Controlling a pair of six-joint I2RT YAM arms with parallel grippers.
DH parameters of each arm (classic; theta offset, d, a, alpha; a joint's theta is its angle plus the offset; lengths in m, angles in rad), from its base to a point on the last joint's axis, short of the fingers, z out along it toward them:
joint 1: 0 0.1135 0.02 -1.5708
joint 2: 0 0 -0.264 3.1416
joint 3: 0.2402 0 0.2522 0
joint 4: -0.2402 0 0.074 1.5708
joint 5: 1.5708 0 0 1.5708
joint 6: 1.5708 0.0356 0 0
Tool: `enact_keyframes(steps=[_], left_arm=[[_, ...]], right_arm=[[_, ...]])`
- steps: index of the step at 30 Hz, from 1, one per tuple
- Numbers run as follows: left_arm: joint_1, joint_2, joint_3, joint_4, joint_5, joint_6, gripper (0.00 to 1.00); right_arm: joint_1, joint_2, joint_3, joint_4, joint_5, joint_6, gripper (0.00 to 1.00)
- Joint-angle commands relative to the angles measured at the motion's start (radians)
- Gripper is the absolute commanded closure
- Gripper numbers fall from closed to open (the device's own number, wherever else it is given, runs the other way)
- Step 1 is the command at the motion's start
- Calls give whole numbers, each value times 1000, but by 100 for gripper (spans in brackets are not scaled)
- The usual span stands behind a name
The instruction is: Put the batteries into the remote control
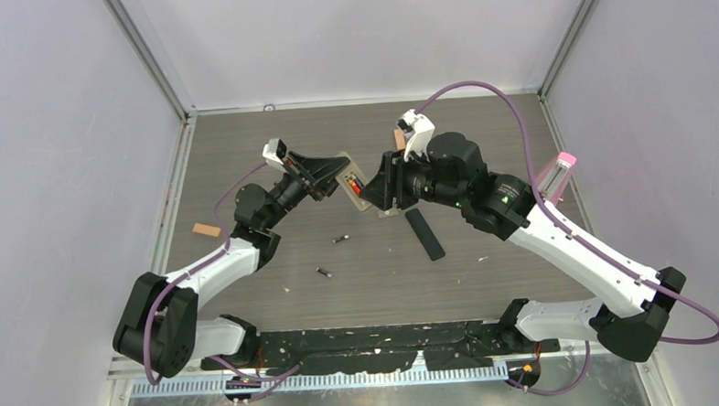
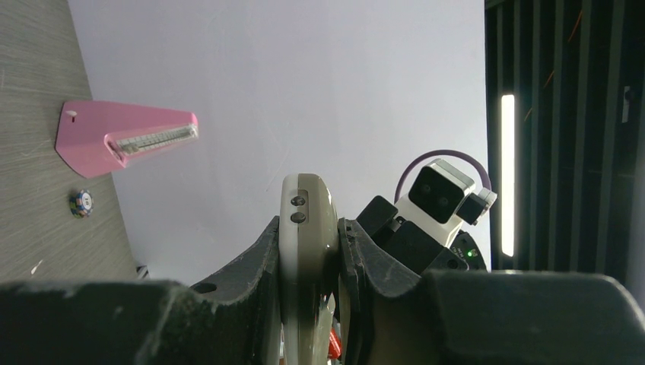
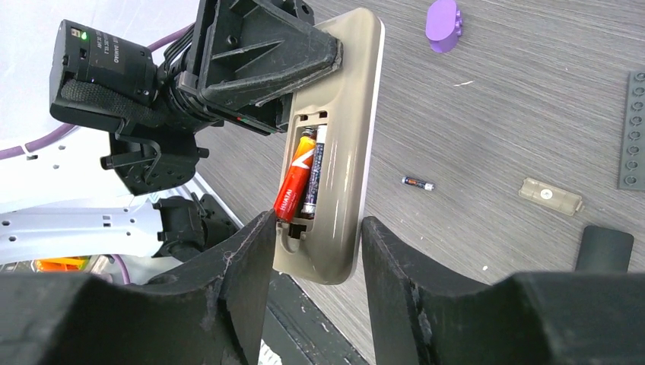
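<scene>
Batteries [image 3: 300,182]: two sit in the open bay of the beige remote [image 3: 346,152], one orange-red, one dark. The left gripper [image 2: 308,228] pinches the remote's top end. The right gripper [image 3: 318,224] has its jaws spread, flanking the lower end. Two loose cells [image 1: 340,239] and one black bar [image 1: 425,234] lie on the grey wood-grain table [image 1: 243,144]. Pale walls [image 1: 358,38] enclose it.

The left arm [image 1: 212,269] and right arm [image 1: 568,240] reach inward, wrists facing. The left gripper [image 2: 308,228] clamps the remote [image 3: 346,114] by its faces. The right gripper [image 3: 316,220] has its fingers [image 3: 243,258] spread, flanking the remote's end; contact is unclear.
</scene>
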Motion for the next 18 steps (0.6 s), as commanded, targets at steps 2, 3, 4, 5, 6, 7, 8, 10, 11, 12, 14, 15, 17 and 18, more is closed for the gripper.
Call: enact_keyframes(steps=[2, 3, 4, 5, 6, 7, 8, 10, 11, 12, 14, 15, 17, 18], left_arm=[[-17, -43, 9, 57, -1, 5, 100], [-19, -44, 7, 59, -1, 4, 100], [-22, -47, 2, 60, -9, -1, 100], [-26, -53, -4, 63, -25, -5, 100], [-30, -60, -5, 63, -34, -3, 100], [-31, -64, -1, 62, -35, 2, 100], [-32, -67, 4, 61, -33, 2, 100], [-35, -69, 11, 60, -31, -1, 100], [-38, -71, 11, 60, -32, -4, 100], [-39, -72, 13, 60, -33, -5, 100], [-40, -72, 15, 60, -34, -5, 100], [-41, -73, 15, 63, -34, -7, 100], [-42, -71, 15, 71, -39, -13, 100], [-41, -72, 15, 78, -44, -14, 100]], right_arm=[[-2, 23, 14, 19, 20, 13, 51], [-2, 26, 15, 18, 22, 14, 51], [-2, 31, 16, 17, 24, 16, 51], [-3, 34, 17, 15, 24, 16, 51], [-3, 39, 20, 14, 29, 16, 51], [-3, 41, 21, 13, 32, 16, 51], [-3, 46, 23, 13, 34, 17, 51], [-3, 56, 27, 13, 33, 17, 51], [-3, 59, 29, 12, 32, 19, 51], [-3, 64, 28, 13, 31, 20, 51], [-3, 74, 30, 9, 29, 23, 51], [-3, 83, 31, 5, 28, 23, 51], [-3, 95, 35, -6, 29, 25, 52], [-3, 99, 37, -10, 29, 26, 52]])
